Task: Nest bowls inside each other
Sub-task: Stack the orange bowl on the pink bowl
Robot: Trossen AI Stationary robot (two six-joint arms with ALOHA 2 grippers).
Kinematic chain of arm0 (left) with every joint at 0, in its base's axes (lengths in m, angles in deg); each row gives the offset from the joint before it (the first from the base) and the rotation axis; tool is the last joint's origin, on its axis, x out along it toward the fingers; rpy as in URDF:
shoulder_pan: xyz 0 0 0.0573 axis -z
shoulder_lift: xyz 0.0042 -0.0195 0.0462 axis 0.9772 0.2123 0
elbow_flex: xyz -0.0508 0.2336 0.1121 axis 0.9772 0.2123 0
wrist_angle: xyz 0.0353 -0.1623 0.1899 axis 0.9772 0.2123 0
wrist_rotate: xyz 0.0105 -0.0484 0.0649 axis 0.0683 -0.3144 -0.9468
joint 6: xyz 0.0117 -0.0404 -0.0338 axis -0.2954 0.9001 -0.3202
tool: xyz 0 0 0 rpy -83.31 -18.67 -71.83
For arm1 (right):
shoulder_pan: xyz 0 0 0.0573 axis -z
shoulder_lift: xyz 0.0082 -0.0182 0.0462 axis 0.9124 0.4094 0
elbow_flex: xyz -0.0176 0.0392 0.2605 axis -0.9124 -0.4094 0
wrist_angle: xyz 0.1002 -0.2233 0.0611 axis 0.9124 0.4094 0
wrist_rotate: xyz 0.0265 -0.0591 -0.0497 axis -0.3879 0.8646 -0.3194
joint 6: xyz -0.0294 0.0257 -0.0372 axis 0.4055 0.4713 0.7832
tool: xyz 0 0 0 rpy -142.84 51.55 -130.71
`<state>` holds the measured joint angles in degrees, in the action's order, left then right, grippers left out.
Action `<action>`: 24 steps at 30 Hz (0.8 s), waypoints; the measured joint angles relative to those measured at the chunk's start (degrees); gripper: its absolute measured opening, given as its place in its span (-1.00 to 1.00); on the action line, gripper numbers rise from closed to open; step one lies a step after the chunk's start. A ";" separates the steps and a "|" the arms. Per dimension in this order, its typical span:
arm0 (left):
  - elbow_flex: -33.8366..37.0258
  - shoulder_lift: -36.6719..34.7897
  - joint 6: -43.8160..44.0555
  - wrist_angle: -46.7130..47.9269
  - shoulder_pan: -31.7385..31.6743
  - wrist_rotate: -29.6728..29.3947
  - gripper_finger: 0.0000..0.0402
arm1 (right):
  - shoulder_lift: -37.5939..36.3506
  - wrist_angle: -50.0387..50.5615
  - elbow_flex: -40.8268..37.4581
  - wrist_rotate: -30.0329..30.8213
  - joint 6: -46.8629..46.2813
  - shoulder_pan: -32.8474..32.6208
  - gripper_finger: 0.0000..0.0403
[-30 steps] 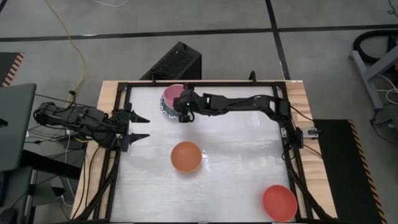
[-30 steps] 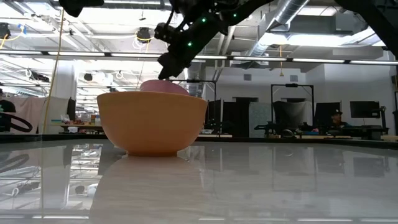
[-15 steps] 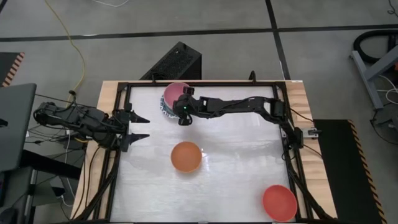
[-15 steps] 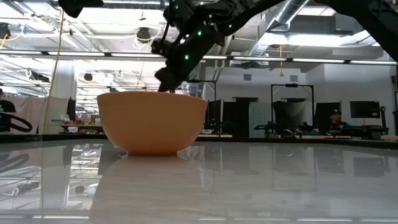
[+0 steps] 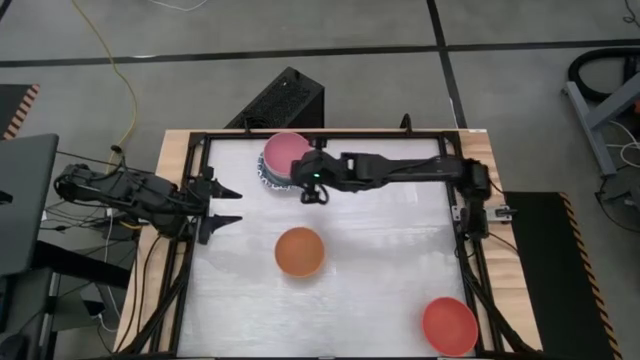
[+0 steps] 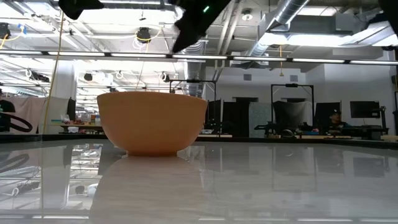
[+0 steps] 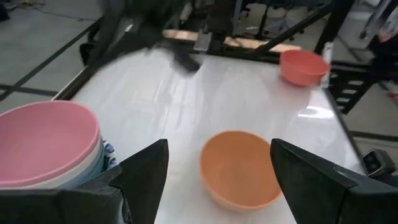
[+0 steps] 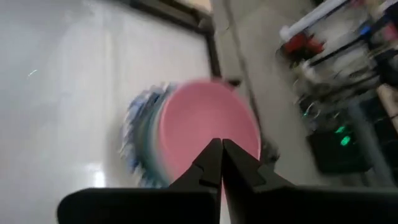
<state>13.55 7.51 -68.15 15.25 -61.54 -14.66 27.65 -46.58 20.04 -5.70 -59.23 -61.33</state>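
Stack so far: pink bowl (image 5: 284, 150) sits on top of a nest at the far edge of my table (image 5: 390, 260), a little left of centre, with blue-patterned white rims and what looks like a pale green one showing under it in the left wrist view; I can't count how many are in there. My right gripper (image 5: 311, 190) is just beside that stack, on its near-right side and above the table, not touching it as far as I can tell. In its own wrist view the fingers are pinched nearly together with only a sliver between them, and nothing is held. So I judge the pink one as placed and that hand as free. Left to do: orange bowl (image 5: 299, 251) sits alone mid-table, nearer me than the right gripper and a bit to its left, well apart from the stack. Red bowl (image 5: 449, 324) is at the near right corner, far from both grippers. Both are upright and empty, so two loose bowls show that need nesting. My left gripper (image 5: 226, 204) waits at the table's left edge, jaws spread wide, empty, with the orange bowl ahead of it between the fingers' line and the stack off to one side. My call: mostly done, and the orange bowl is the closer pick.
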 joint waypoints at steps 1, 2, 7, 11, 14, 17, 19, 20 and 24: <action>0.00 0.11 -0.01 0.17 0.00 -0.65 0.34 | -1.51 3.23 0.00 0.00 -1.51 -0.43 -0.84; 0.00 0.24 0.11 0.56 0.00 -1.55 0.34 | -2.68 5.83 0.00 0.00 -3.30 -0.88 -0.84; -0.02 0.35 9.09 5.30 -0.02 -2.93 0.34 | -8.99 19.26 -0.02 -3.58 -12.56 -3.33 -0.85; -0.02 0.41 11.37 8.03 -0.02 -2.89 0.34 | -13.25 29.13 -0.04 -8.44 -17.99 -7.01 -0.86; -0.02 0.73 11.44 9.56 -0.02 -2.93 0.34 | -16.41 35.41 -0.07 -9.09 -20.85 -11.08 -0.88; -0.02 0.76 11.44 10.48 -0.02 -2.90 0.34 | -19.69 40.56 -0.07 -9.14 -27.02 -15.18 -0.89; -0.02 0.74 11.44 10.91 -0.02 -2.90 0.34 | -21.55 44.17 -0.07 -9.09 -32.78 -18.02 -0.89; -0.02 0.74 11.44 11.18 -0.02 -2.90 0.34 | -22.22 45.80 -0.07 -9.09 -36.02 -19.58 -0.89; -0.02 0.74 11.44 11.71 -0.02 -2.90 0.34 | -23.96 52.49 -0.07 -8.99 -47.25 -26.15 -0.89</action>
<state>13.53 8.25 -56.71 26.96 -61.56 -17.56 3.69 5.91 19.97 -14.70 -106.48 -87.48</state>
